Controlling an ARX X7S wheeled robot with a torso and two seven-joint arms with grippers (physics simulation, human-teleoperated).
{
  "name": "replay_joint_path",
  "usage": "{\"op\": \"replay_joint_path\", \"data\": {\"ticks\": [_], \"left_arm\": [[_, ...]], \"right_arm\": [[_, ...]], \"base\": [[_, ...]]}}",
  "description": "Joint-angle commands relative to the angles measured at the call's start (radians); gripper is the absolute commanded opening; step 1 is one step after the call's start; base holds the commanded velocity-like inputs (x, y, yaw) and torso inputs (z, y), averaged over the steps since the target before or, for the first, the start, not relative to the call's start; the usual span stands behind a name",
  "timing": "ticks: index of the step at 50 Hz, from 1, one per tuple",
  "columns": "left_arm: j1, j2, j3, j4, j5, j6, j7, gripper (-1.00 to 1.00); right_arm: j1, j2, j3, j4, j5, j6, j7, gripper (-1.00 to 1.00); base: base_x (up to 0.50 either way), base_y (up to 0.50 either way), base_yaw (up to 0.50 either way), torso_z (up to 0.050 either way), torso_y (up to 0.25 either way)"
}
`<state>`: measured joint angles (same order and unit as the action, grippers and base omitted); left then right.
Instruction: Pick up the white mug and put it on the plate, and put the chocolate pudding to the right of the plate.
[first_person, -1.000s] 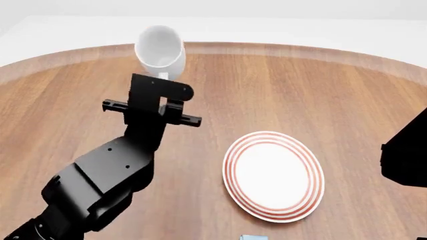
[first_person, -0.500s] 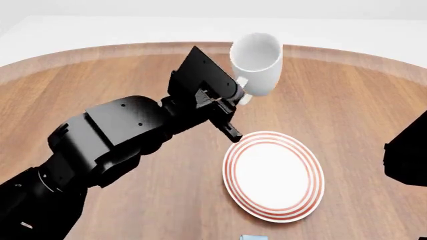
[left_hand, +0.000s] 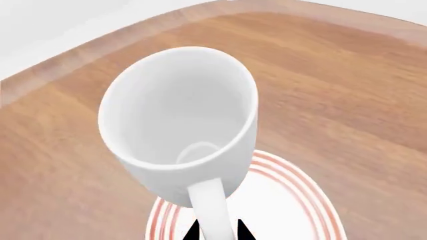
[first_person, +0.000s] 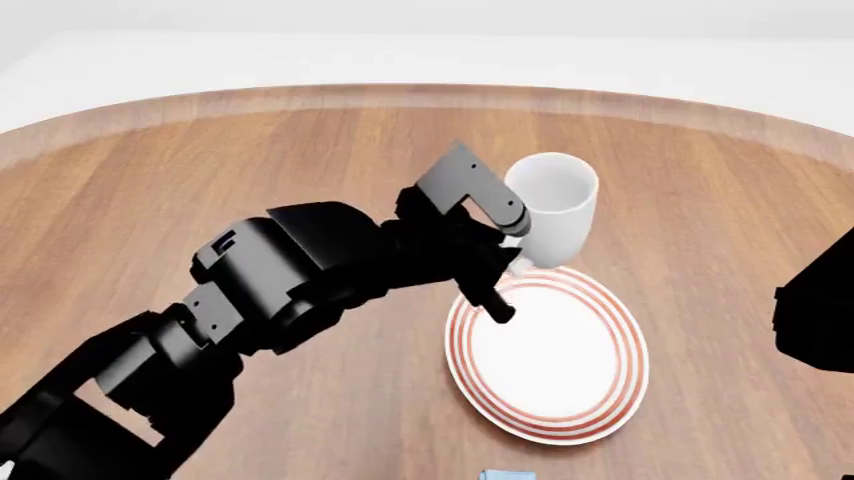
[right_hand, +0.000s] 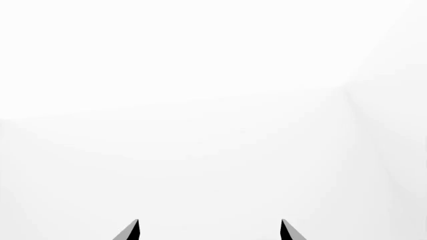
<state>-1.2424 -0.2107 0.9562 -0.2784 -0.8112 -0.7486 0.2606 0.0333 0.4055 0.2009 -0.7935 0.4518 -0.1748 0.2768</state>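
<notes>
Head view: the wooden bench (first_person: 200, 160) spreads wide, my left arm (first_person: 280, 290) reaching across it. The plate (first_person: 561, 395) lies flat ahead, red rings showing. Just above its far rim hangs the white mug (first_person: 554, 210), upright, mouth up. My left jaws (left_hand: 217, 231) are clamped on its handle (left_hand: 210, 210). Glossy ceramic, stiff, breakable, likely slippery, so the handle is the sensible hold. Right jaws (right_hand: 209, 230) stand apart, empty. The pudding carton (first_person: 507, 475) peeks in at the near edge.

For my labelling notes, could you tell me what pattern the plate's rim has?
Concentric red rings on white around the plate rim, clearest in the head view.
</notes>
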Motion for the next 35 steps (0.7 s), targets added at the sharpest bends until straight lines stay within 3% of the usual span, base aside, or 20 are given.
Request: {"op": "replay_joint_path", "data": {"ticks": [1,35], "left_arm": [[0.014,0.067,0.011,-0.040,0.004,-0.029,0.043,-1.00],[0.033,0.208,0.110,-0.401,0.004,0.108,0.106,-1.00]], "right_arm": [[0.000,-0.017,0.023,0.002,-0.019,-0.004,-0.021,1.00],[-0.002,-0.010,0.021,0.021,-0.014,-0.017,-0.017,1.00]], "base": [[0.00,0.00,0.00,0.000,0.000],[0.00,0.00,0.00,0.000,0.000]]}}
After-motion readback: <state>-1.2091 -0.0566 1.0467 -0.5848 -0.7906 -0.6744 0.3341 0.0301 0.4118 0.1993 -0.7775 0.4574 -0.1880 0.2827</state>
